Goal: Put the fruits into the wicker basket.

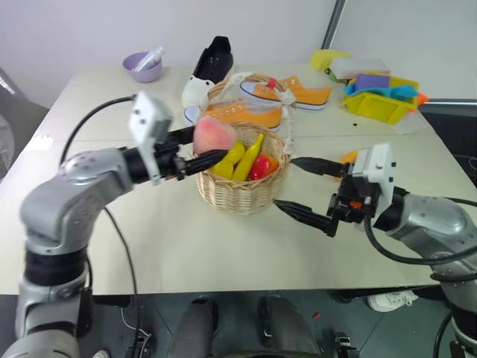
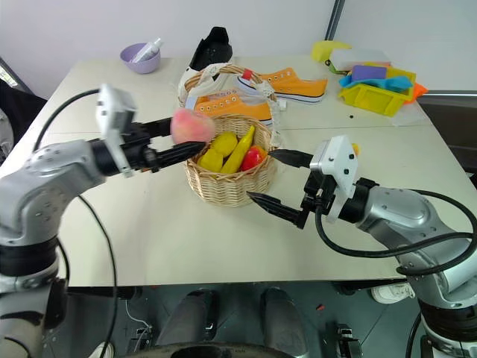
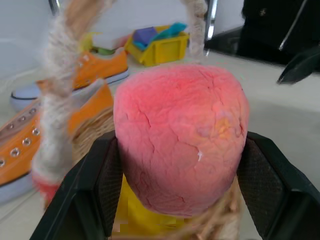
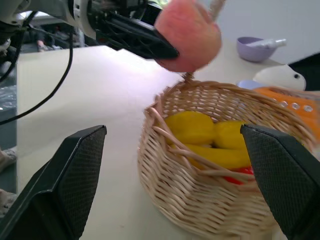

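Note:
My left gripper (image 1: 212, 146) is shut on the pink-red peach (image 1: 216, 136) and holds it in the air just over the left rim of the wicker basket (image 1: 238, 195). The basket's tall white-wrapped handle (image 1: 288, 112) arches behind the peach. Inside the basket lie a yellow lemon, a banana (image 1: 250, 158) and a red pepper-like piece (image 1: 261, 167). My right gripper (image 1: 285, 181) is open and empty, just right of the basket, its fingers pointing at the basket. An orange-yellow bit, perhaps the mango (image 1: 349, 156), peeks out behind the right gripper.
Behind the basket lie two orange sneakers (image 1: 302, 93), a black-and-white shoe (image 1: 211, 63) and a purple bowl (image 1: 143, 67). A yellow bin (image 1: 378, 103) with coloured pieces stands at the back right. The table's (image 1: 149, 246) front edge runs close below both arms.

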Available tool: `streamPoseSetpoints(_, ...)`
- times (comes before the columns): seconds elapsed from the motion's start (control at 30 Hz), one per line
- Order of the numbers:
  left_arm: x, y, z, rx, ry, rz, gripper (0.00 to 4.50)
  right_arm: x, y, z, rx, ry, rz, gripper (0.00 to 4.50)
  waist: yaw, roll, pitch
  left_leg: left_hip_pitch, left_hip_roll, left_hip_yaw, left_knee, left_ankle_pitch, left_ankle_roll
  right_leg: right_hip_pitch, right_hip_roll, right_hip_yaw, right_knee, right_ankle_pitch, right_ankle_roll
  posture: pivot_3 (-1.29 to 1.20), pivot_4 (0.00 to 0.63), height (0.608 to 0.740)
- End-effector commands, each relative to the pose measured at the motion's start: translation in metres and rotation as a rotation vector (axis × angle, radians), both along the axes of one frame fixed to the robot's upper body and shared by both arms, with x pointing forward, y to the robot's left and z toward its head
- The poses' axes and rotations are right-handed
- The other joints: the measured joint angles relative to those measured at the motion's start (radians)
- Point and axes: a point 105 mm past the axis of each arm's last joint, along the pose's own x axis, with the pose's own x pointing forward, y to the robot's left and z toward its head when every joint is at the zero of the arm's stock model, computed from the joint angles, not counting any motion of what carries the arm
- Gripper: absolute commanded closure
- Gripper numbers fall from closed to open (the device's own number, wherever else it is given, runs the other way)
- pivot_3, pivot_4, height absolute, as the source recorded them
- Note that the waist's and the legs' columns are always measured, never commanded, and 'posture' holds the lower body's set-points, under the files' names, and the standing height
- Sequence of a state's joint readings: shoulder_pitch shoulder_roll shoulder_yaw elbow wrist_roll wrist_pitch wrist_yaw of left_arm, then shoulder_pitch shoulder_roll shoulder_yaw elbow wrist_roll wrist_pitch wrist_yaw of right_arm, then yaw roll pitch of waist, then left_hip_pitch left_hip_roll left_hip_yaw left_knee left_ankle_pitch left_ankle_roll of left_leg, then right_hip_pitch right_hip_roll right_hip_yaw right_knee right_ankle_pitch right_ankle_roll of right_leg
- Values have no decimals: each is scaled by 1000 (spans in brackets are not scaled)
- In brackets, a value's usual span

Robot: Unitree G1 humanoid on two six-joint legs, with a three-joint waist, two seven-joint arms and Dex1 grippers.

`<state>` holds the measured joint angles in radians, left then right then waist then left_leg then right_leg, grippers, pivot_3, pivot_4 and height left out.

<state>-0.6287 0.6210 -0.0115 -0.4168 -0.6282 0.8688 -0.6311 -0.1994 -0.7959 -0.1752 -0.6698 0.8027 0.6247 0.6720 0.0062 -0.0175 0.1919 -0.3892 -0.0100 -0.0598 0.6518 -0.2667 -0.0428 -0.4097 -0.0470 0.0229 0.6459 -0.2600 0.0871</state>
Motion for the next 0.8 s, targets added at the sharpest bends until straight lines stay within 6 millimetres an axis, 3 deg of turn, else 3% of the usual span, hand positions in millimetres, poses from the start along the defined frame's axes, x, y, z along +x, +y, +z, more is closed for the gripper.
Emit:
streamPoseSetpoints(0.03,3,-20,2,11,-10,-34,993,3,-8,10,4,-55,-51,0,-4,0,0,0,0,0,0,0,0,0,0,0,1,0,0,0,150,729)
streamPoseSetpoints(0.13,11,-22,0,22,-8,0,82,10,-17,8,8,-53,-128,0,-13,0,0,-1,1,-1,-2,0,0,-2,1,0,2,0,0,0,150,729)
streamPoseSetpoints(0.2,16,-16,2,30,-30,16,82,26,-36,3,16,-38,-277,0,-19,0,0,0,1,-1,-2,0,0,-3,2,-1,2,0,0,0,150,729)
streamPoseSetpoints(0.3,6,-8,0,38,-60,-58,82,49,-66,-18,-78,5,-501,0,-22,0,0,0,1,0,-2,0,0,-3,2,0,3,0,-1,0,150,729)
streamPoseSetpoints(0.43,-13,-1,-2,-15,-59,-191,82,85,-105,-42,9,157,-868,0,-23,0,0,-1,2,0,-2,0,0,-3,2,0,3,0,-1,0,150,729)
streamPoseSetpoints(0.63,-33,-3,-18,41,-56,-310,82,122,-121,-51,66,256,-1156,0,-20,2,1,-2,3,1,-2,1,-2,-6,2,2,4,0,-1,0,150,729)
streamPoseSetpoints(0.8,-43,-6,-17,22,-56,-352,82,137,-134,-56,82,325,-1294,0,-18,2,1,-3,2,1,-2,1,-2,-6,1,1,4,0,-1,0,150,729)
